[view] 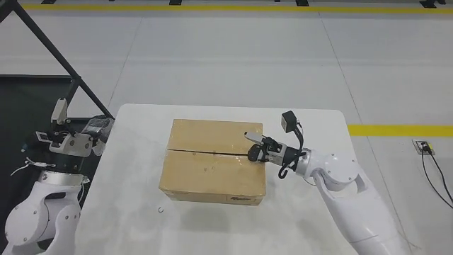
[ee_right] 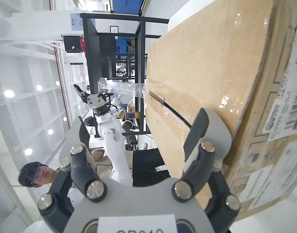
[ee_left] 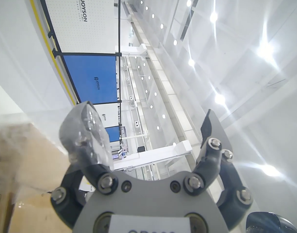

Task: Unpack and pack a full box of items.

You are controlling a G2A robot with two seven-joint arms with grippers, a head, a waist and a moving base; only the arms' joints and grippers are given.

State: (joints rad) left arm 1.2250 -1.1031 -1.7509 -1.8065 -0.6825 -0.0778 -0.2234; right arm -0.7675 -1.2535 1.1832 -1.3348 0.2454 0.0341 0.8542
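Note:
A closed cardboard box (view: 212,161) sits in the middle of the white table (view: 311,124). Its top flaps meet at a seam (ee_right: 172,111) covered with clear tape. My right gripper (view: 253,146) (ee_right: 138,127) is open at the right end of that seam, with one finger (ee_right: 199,127) lying against the box top. A loose strip of clear tape (ee_right: 124,88) runs from the far end of the seam to my left gripper (ee_right: 90,96). The left gripper (view: 98,129) (ee_left: 146,112) is held off the table's left edge, open and pointing upward. Crumpled clear tape (ee_left: 84,134) clings to one of its fingers.
A black metal frame (view: 49,46) rises beside the table's left edge near the left arm. A tiny dark scrap (view: 161,209) lies on the table in front of the box. Bare table surface surrounds the box on all sides.

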